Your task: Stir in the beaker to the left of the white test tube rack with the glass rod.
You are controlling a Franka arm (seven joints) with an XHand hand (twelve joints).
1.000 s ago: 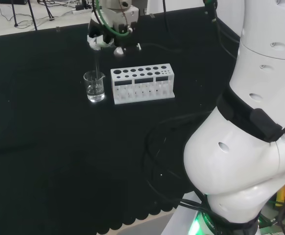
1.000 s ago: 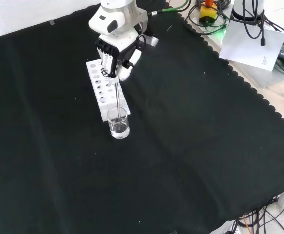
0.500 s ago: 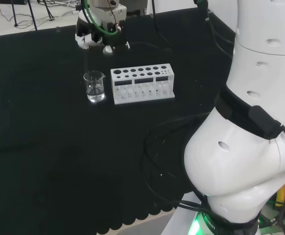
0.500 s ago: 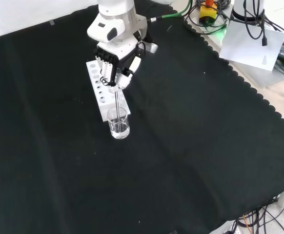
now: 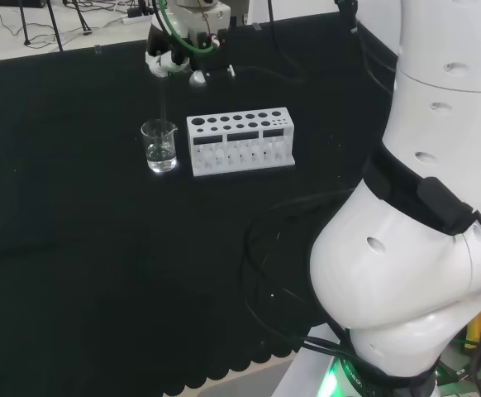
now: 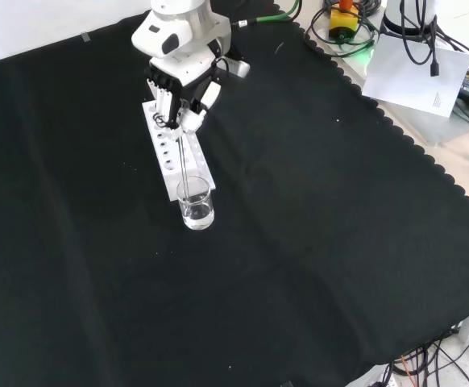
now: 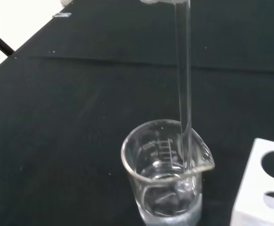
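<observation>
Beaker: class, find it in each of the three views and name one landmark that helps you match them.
Head view: beaker left of centre, left of the rack.
Front view: beaker at the rack's near end.
Wrist view: beaker low in the picture, rack corner beside it.
Landmark: the white rack.

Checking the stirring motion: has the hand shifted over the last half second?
Yes. In the head view the hand swung rightward, back toward the white test tube rack.

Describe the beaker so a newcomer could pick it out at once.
On the black cloth, find the white test tube rack. In the front view, the beaker stands at its near end. It is small clear glass with a little clear liquid, and the glass rod held by the hand dips into it.
</observation>
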